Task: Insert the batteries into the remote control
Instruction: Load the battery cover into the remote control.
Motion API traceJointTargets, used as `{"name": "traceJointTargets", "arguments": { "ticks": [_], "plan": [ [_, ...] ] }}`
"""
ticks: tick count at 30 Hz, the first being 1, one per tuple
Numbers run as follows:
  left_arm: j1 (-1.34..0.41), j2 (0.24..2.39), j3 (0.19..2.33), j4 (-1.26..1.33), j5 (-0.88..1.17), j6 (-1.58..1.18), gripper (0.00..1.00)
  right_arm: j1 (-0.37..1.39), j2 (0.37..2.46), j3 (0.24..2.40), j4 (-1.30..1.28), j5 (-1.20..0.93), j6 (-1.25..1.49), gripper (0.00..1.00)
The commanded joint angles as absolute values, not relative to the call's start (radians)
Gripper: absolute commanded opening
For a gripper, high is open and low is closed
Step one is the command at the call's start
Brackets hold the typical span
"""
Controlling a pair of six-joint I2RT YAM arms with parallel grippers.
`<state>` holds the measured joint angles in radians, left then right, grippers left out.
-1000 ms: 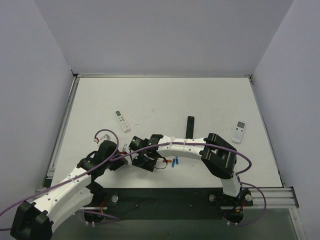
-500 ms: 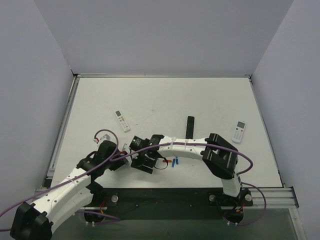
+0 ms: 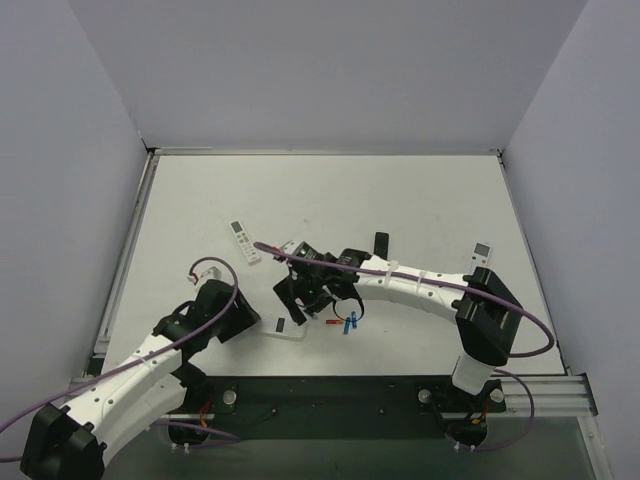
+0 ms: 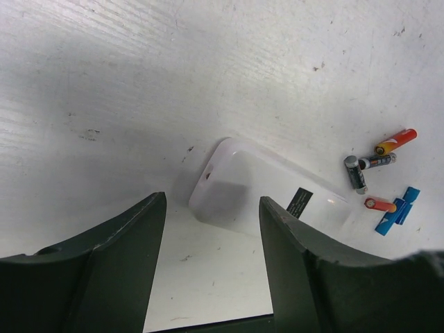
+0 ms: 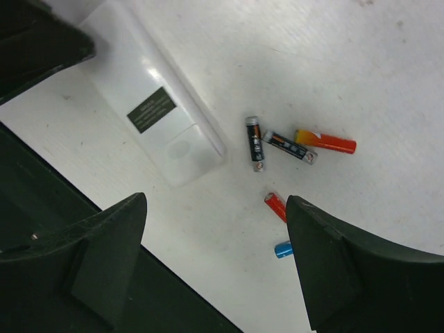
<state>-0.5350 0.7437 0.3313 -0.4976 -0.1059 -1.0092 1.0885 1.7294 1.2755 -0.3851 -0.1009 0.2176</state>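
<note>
The remote control [image 3: 288, 327] lies face down near the table's front edge, its white back with a small dark rectangle showing in the left wrist view [image 4: 267, 198] and the right wrist view [image 5: 149, 104]. The batteries lie just right of it: red [image 3: 330, 322] and blue [image 3: 350, 321] from above, orange [image 4: 397, 141], dark grey [image 4: 355, 173], red [image 4: 380, 205] and blue [image 4: 399, 210] at the left wrist, dark [image 5: 254, 142], orange [image 5: 326, 141], red [image 5: 276, 206] at the right wrist. My left gripper [image 3: 245, 318] [image 4: 213, 208] is open, just left of the remote. My right gripper [image 3: 300, 292] [image 5: 216, 208] is open above it, empty.
A slim white remote with grey buttons [image 3: 244, 240] lies at the middle left. Another white remote [image 3: 478, 263] lies at the right. A black bar [image 3: 380, 245] lies behind the right arm. The table's dark front edge [image 5: 104, 291] runs close under both grippers.
Both grippers were together over the remote at the front. Now the right gripper has drawn back up and right, the left has opened in place, and the remote lies free on the table.
</note>
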Motion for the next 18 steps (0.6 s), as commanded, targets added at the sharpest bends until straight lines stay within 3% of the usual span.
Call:
{"name": "traceJointTargets", "arguments": {
  "ticks": [1,6,18],
  "plan": [
    [-0.537,0.773,0.391,-0.497,-0.12,-0.96,0.66,1.042,1.687,1.175,-0.318,-0.155,0.526,0.76],
    [-0.537,0.824,0.408,-0.491,-0.098,-0.924,0.66,1.04,1.727,1.155,-0.281,-0.196,0.583,0.75],
    [-0.543,0.894,0.414,-0.46,-0.061,-0.905,0.64,1.014,1.786,1.106,-0.198,-0.241,0.652,0.48]
  ]
}}
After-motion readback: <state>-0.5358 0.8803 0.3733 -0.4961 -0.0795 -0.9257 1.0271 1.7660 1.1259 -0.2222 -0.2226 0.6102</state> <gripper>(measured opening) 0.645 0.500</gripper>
